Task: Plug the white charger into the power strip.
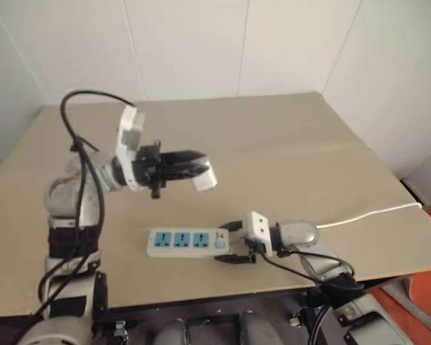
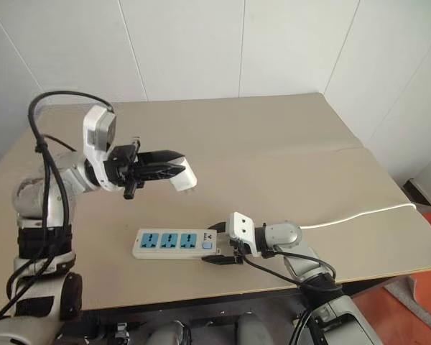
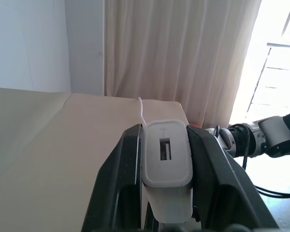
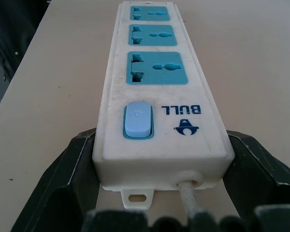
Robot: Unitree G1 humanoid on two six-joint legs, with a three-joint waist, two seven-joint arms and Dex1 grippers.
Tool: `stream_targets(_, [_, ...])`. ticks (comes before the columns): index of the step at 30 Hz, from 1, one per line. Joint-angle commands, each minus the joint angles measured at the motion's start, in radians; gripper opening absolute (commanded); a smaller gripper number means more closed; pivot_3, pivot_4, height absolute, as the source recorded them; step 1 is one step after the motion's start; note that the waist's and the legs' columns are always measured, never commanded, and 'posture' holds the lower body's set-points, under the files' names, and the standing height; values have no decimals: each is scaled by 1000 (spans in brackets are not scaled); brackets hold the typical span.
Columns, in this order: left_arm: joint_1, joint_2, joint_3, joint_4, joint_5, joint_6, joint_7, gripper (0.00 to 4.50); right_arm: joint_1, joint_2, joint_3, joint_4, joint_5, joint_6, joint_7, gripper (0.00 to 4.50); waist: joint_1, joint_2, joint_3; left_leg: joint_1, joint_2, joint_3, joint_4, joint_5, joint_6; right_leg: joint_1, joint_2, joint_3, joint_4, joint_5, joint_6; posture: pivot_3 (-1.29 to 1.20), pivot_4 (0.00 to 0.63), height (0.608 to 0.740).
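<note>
The counter (image 1: 287, 151) is a wide tan board set against white wall panels, with a faint seam running across its far right part.

On its near part lies the strip (image 1: 187, 243), a long white bar flat on the counter with three blue socket faces in a row, all of them empty. A small blue switch (image 4: 137, 119) sits at its right end, beside a blue printed mark reading BULL. From that same end a thin white cord (image 1: 366, 214) runs off to the right, across the counter to its right edge.

The right gripper (image 1: 233, 243) reaches in from the right, low over the counter, with its jaws set wide on either side of the strip's switch end. In the right wrist view the two black fingers (image 4: 63, 183) flank the strip's corners, the cord coming out between them; whether they press on the plastic or stand just clear, I cannot tell.

The left gripper (image 1: 194, 167) hangs in the air above and to the left of the strip, pointing toward the right. Its jaws are pinching the charger (image 1: 205, 180), a small white block sticking out past the fingertips, well clear of the counter and apart from the strip. In the left wrist view the charger's end face shows a small rectangular port (image 3: 164, 149), squeezed between the two fingers.
</note>
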Motion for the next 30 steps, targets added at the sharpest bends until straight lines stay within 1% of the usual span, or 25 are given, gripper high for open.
stream_targets(1, [30, 45, -53, -29, -12, -53, -24, 1068, 17, -17, 37, 75, -91, 18, -37, 3411, 0, 0, 0, 0, 0, 0, 0, 0, 0, 0, 0, 0, 0, 0, 0, 0, 150, 740])
stream_targets(7, [61, 118, -166, -19, 38, -125, -44, 1068, 26, -9, 49, 50, -92, 34, -44, 3411, -1, 0, 0, 1, 0, 1, 0, 0, 0, 1, 1, 1, 0, -1, 1, 0, 150, 740])
stream_targets(14, [60, 164, -261, 39, 52, -161, -104, 1068, 24, 10, 72, 68, -104, 24, -60, 3411, -4, 0, 0, 1, 3, 3, -1, 0, 0, 0, 3, 2, -1, -2, 3, 0, 150, 740])
stream_targets(17, [56, 184, -296, 81, 76, -203, -141, 1068, 13, 32, 79, 84, -111, 20, -73, 3411, -4, 0, 0, 2, 8, 4, -1, 0, 0, 0, 9, 3, -2, -1, 2, 0, 150, 740])
stream_targets(22, [50, 182, -313, 130, 84, -246, -161, 1068, 10, 50, 76, 96, -124, 12, -86, 3411, -6, 0, 0, 4, 16, 10, -2, 0, 0, 0, 19, 3, -2, 0, -3, 0, 150, 740])
stream_targets(30, [21, 145, -348, 226, 124, -313, -168, 1068, 21, 51, 75, 84, -129, 12, -98, 3411, -6, 0, 0, 5, 17, 9, -2, 0, 0, 0, 21, 4, -2, 0, -5, 0, 150, 740])
